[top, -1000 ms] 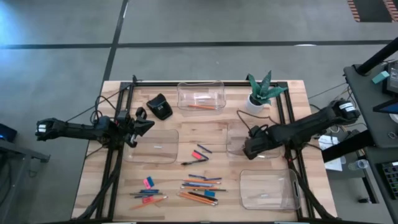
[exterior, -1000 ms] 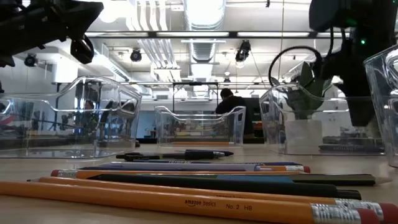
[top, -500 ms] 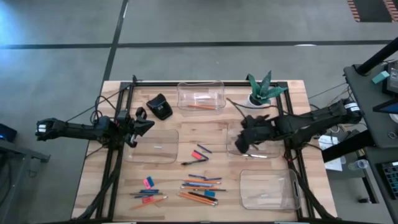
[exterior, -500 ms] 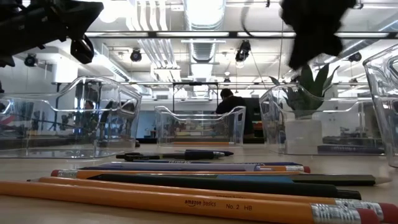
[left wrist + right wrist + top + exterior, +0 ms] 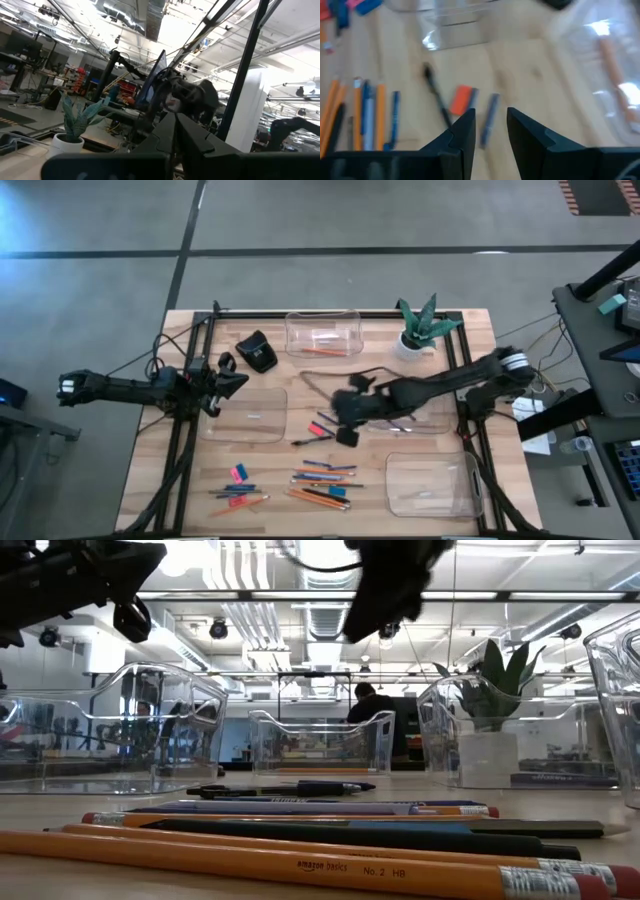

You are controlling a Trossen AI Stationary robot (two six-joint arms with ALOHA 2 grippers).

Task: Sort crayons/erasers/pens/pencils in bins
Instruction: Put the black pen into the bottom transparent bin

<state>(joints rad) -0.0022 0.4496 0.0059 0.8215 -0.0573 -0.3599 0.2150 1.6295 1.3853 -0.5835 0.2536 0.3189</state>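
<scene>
The right gripper (image 5: pixel 350 418) is held above the middle of the table (image 5: pixel 330 395), over the small loose group of items there; its fingers (image 5: pixel 465 131) are parted with a clear gap between them, and nothing is gripped. The left gripper (image 5: pixel 222 383) is closed and empty, parked at the table's left edge beside a clear bin (image 5: pixel 247 416).

Below the right gripper three things lie close together: a pink-red eraser (image 5: pixel 462 98), a short grey-blue crayon (image 5: pixel 489 119) just beside it, and a slim black pen (image 5: pixel 437 97) on its other side. In the high view the crayon's (image 5: pixel 329 419) long axis is seen running diagonally, from the eraser (image 5: pixel 318 428) out toward the right side of the table; which end is the tip cannot be told. The pen (image 5: pixel 305 440) lies at a shallow slant, with one end near the eraser.

The risk is judged to lie in this crowding. If the descent is made without the jaws being set across one item's long axis, two items could be pinched at once, or the eraser nudged aside. A crayon caught near one end could swing or roll free. The arm also reaches over another clear bin (image 5: pixel 425 418), whose rim could be clipped on a low path.
</scene>
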